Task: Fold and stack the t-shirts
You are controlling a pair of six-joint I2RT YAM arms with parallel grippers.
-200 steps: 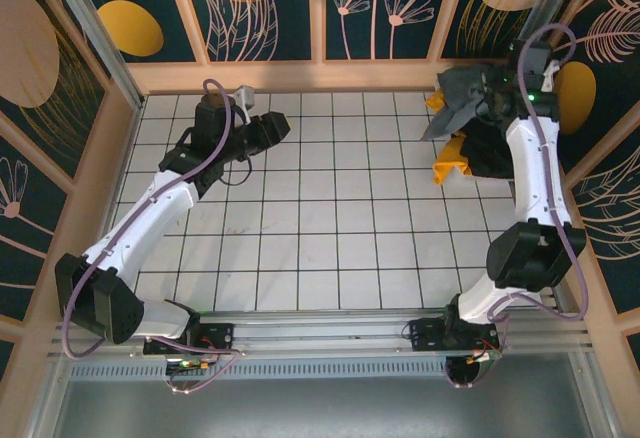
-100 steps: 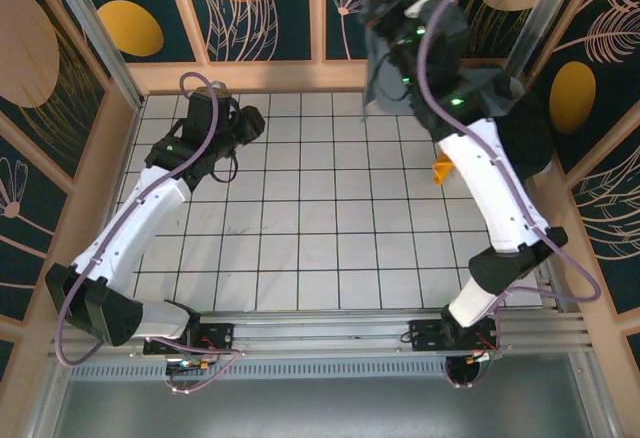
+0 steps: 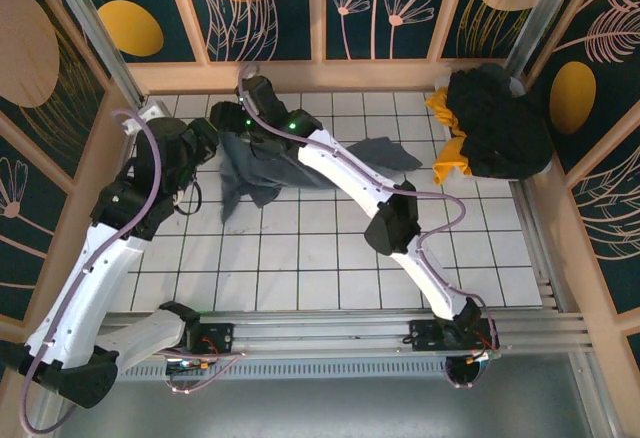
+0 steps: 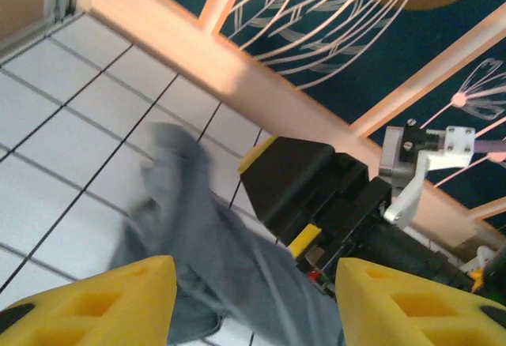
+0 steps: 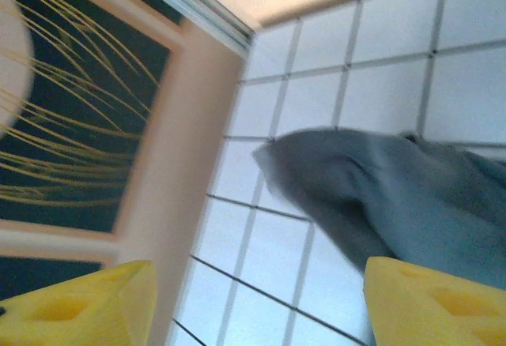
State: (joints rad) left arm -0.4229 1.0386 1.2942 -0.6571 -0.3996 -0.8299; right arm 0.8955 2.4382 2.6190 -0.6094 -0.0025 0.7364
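A slate grey-blue t-shirt (image 3: 262, 170) lies crumpled on the tiles at the back left, with one part trailing right towards the middle. My right gripper (image 3: 228, 116) hangs over its left end, reaching across from the right. In the right wrist view that gripper (image 5: 257, 302) is open, and the blurred shirt (image 5: 395, 196) sits beside its right finger. My left gripper (image 3: 205, 143) is just left of the shirt. In the left wrist view it (image 4: 253, 306) is open, looking down at the grey cloth (image 4: 213, 251) and the right gripper's black body (image 4: 316, 188). Black (image 3: 495, 118) and yellow-orange (image 3: 450, 163) t-shirts are heaped at the back right.
A wooden rail (image 3: 330, 75) and patterned wall panels close off the back. Wooden side rails run along the left (image 3: 80, 198) and right (image 3: 560, 228). White tiled floor (image 3: 330, 258) lies bare in the middle and front. The right arm's long link (image 3: 350, 183) crosses the floor diagonally.
The right arm swung from the back right corner over to the back left with the grey-blue shirt, then opened its jaws. The left arm drew back and left, and its jaws widened.
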